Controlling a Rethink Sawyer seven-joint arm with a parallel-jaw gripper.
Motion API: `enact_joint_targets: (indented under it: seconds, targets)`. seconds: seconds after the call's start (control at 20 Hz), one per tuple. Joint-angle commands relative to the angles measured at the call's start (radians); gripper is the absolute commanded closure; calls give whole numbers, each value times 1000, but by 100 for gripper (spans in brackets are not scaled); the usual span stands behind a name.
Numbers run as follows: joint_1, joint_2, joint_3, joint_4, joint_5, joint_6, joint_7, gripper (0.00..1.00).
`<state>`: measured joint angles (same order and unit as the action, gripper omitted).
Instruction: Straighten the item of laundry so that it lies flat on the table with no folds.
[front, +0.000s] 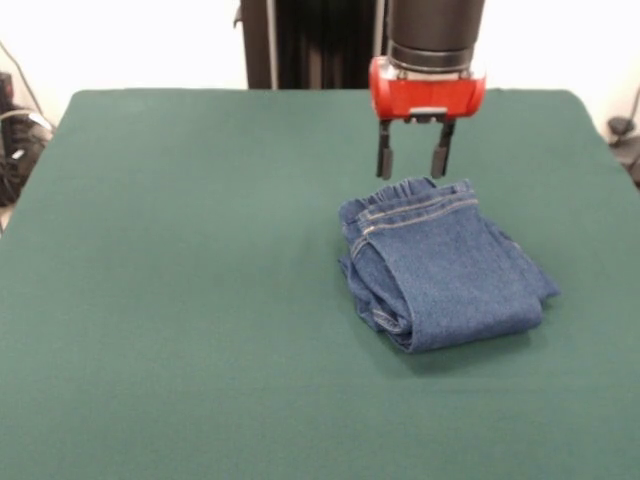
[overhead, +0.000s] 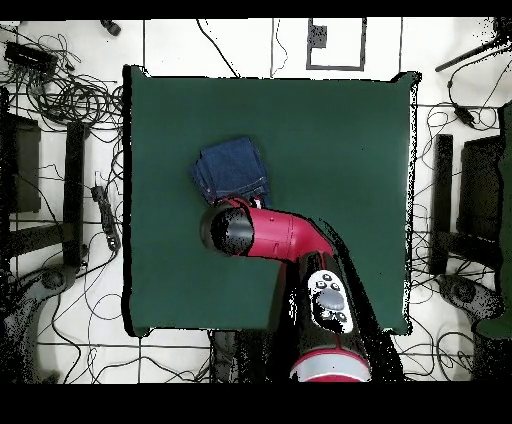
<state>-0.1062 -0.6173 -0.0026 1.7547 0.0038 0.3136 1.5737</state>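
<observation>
Jeans (front: 440, 265) sit folded into a compact stack on the table (front: 180, 300), right of centre in the front view; waistband edge faces the far side, fold bulge at the near-left corner; no leg or cuff clearly exposed. Gripper (front: 412, 160) hovers just above and behind the waistband, fingers (front: 384, 160) spread apart, holding nothing, not touching cloth; overhead view only shows the arm (overhead: 275, 235) covering that spot, jeans (overhead: 232, 172) poking out beyond it.

Handling, my read: denim is soft but thick; several layers, so the stack is fairly heavy for its size and will drag as one lump if pinched through; fabric grips felt, so sliding won't open it; lift-and-peel needed. Best hold: top layer only at the gathered waistband, where the elastic ridge gives the fingers something to bite; pull away from the fold. Risk: catching two layers, or the elastic slipping out.
</observation>
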Motion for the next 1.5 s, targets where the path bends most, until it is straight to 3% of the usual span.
enact_joint_targets:
  seconds: [0.05,0.8,1.5]
  targets:
    - [4,50,128,-38,-13,61,70,0]
    - [-37,80,178,-13,-49,-13,46,0]
    - [-83,167,245,-48,-103,-97,55,0]
